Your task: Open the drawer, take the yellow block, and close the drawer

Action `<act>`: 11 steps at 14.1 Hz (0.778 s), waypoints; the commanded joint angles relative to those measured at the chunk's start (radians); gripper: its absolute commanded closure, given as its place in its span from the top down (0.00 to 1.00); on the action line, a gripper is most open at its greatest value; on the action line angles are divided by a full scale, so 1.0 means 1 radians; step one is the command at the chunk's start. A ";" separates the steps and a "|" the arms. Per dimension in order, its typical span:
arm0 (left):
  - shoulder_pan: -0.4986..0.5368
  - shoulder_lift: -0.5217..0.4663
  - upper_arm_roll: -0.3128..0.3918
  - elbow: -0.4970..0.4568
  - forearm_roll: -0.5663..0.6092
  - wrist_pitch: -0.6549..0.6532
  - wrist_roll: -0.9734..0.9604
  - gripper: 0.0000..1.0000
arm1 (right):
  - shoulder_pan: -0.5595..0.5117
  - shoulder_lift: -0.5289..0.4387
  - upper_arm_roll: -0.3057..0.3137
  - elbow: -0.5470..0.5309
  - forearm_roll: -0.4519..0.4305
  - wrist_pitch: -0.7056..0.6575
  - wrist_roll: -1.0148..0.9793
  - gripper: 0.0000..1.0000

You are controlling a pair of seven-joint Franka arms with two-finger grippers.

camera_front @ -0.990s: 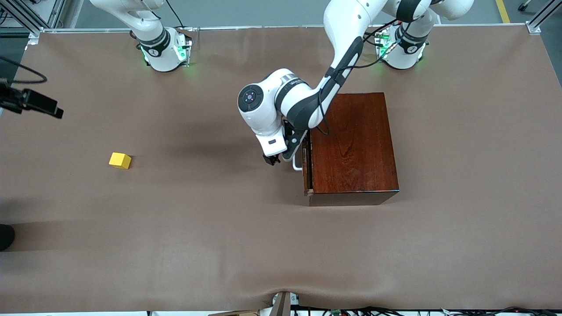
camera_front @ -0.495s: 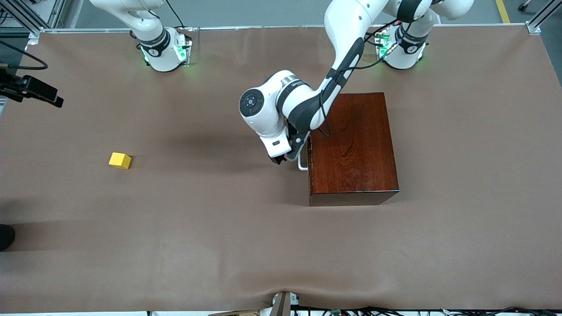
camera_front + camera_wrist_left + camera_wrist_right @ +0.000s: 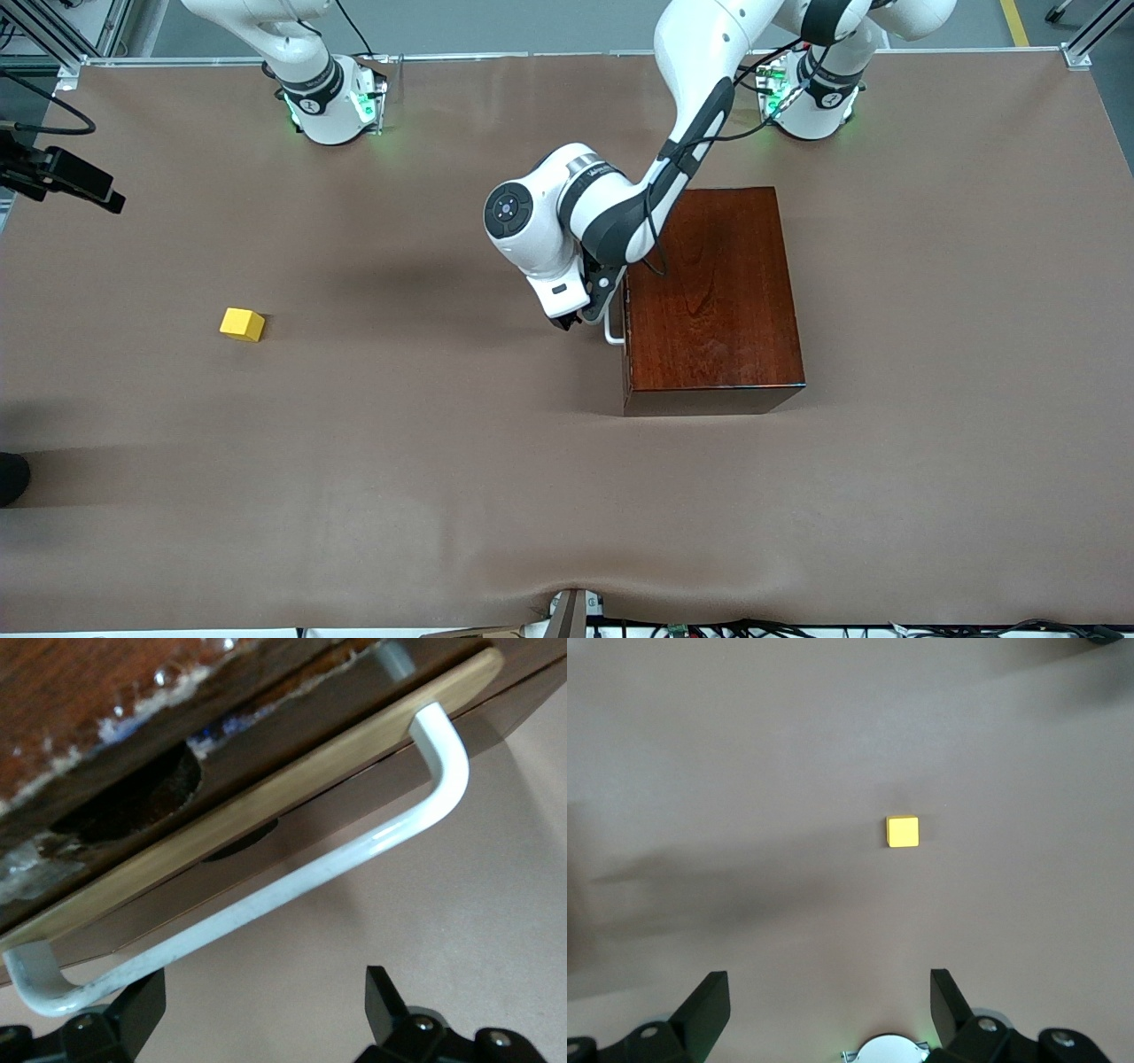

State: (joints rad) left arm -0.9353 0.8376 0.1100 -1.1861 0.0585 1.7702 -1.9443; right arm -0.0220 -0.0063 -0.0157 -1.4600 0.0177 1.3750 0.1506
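The dark reddish-brown wooden box (image 3: 718, 292) stands mid-table near the left arm's base. Its drawer (image 3: 266, 806) sits pushed in, with the white U-shaped handle (image 3: 611, 332) sticking out toward the right arm's end. My left gripper (image 3: 567, 323) is open and empty just in front of the handle (image 3: 292, 886), with the bar just past its fingertips (image 3: 146, 997). The yellow block (image 3: 242, 324) lies on the table toward the right arm's end. My right gripper (image 3: 80, 184) is open and empty, high over the table with the block (image 3: 902, 831) below it.
The brown mat (image 3: 443, 461) covers the whole table. The right arm's base (image 3: 332, 102) and the left arm's base (image 3: 811, 97) stand along the table edge farthest from the front camera. A dark object (image 3: 11, 478) shows at the mat's edge at the right arm's end.
The drawer, slightly open one second ago, is now shut flush. My left gripper moved with it toward the box. My right gripper drifted slightly.
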 commanded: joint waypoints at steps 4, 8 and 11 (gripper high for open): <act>0.000 -0.063 0.005 -0.023 0.014 -0.005 0.021 1.00 | -0.019 -0.018 0.013 -0.011 -0.016 0.022 0.000 1.00; 0.012 -0.167 0.004 -0.017 0.011 0.028 0.109 1.00 | -0.023 -0.014 0.013 -0.010 -0.012 0.025 0.001 1.00; 0.084 -0.271 0.000 -0.026 0.007 0.025 0.252 1.00 | -0.026 -0.014 0.013 -0.010 -0.001 0.024 0.003 1.00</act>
State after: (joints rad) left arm -0.9061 0.6560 0.1169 -1.1703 0.0602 1.7929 -1.7837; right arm -0.0312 -0.0064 -0.0154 -1.4627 0.0177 1.3967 0.1504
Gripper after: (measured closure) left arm 0.000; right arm 0.000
